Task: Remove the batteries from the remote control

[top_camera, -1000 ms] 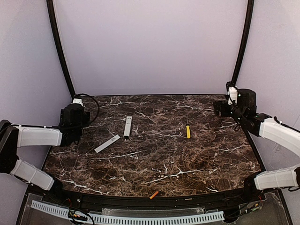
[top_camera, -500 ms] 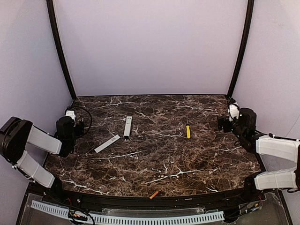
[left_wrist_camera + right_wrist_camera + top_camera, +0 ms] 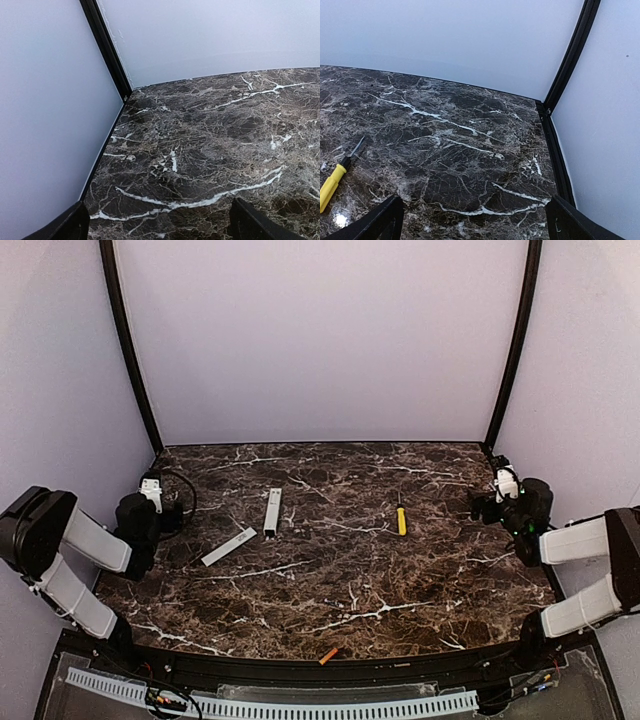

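Note:
The white-and-silver remote control point(image 3: 272, 512) lies on the marble table at centre left, lengthwise toward the back. One orange battery point(image 3: 328, 655) lies at the table's front edge. My left gripper point(image 3: 148, 502) is drawn back at the left edge, well left of the remote; its fingers are wide apart and empty in the left wrist view point(image 3: 160, 222). My right gripper point(image 3: 492, 502) is drawn back at the right edge, open and empty point(image 3: 475, 220). The remote and the battery are out of both wrist views.
A flat whitish cover strip point(image 3: 229, 546) lies left of the remote. A yellow screwdriver with a thin metal shaft lies right of centre and shows in the right wrist view point(image 3: 334, 181). Black frame posts point(image 3: 107, 50) point(image 3: 565, 70) and pale walls bound the table.
Both arms have pulled back and down toward the table's side edges. The remote, cover strip, yellow screwdriver and battery have not moved.

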